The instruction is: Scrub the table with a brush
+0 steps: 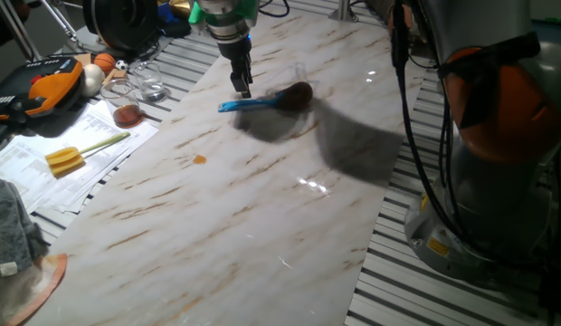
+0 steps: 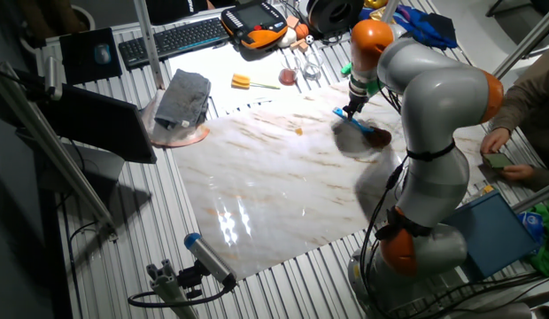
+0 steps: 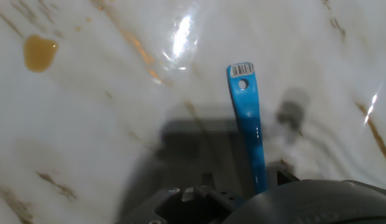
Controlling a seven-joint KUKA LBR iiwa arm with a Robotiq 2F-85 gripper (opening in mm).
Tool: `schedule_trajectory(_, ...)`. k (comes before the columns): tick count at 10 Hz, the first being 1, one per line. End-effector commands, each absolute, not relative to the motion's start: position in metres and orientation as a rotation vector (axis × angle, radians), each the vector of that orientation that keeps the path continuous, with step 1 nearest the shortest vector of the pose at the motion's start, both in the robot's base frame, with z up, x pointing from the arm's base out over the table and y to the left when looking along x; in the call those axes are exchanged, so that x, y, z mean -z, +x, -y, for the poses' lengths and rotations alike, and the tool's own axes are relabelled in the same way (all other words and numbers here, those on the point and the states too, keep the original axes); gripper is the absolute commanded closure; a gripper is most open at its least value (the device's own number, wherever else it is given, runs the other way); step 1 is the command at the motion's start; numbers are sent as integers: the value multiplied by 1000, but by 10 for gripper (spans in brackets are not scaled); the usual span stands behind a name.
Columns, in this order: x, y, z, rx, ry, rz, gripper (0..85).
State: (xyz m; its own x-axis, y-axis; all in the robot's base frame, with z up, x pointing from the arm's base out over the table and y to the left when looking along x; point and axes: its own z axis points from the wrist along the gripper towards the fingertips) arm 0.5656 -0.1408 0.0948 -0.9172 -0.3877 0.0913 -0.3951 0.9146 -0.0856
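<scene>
- Centrally, one table (image 1: 217, 208), a white marble-look slab with tan streaks, lies on a grey slatted metal surface (image 1: 416, 281).
- One brush (image 1: 262, 100) lies on the slab toward its far end: blue handle flat, brown bristle head (image 1: 297, 93) at the end away from the gripper.
- One gripper (image 1: 242, 87) points down at the blue handle, fingers part open above it. From the hand view the handle (image 3: 248, 124) runs out from beneath the fingers, barcode label at its free end; the fingers do not press it.
- One small amber spot (image 1: 200, 159) sits on the slab, well apart from the brush.
- Beside the slab: one yellow-headed tool (image 1: 77, 154) with a pale green handle lying on papers, two glass vessels (image 1: 136, 91), one grey cloth (image 2: 183, 97), one orange-and-black handheld unit (image 1: 45, 81).
- In the other fixed view, one keyboard (image 2: 173, 37) lies at the far edge, and a person's hand (image 2: 498, 140) shows at the right.
</scene>
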Motion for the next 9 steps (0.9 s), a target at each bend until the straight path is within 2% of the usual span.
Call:
schedule_trajectory(1, -95, 566, 141, -169, 637, 3012, 340)
schedule_trajectory(4, -72, 582, 157, -127, 687, 3027, 340)
schedule_trajectory(9, -44, 591, 160, -115, 694, 3052, 340)
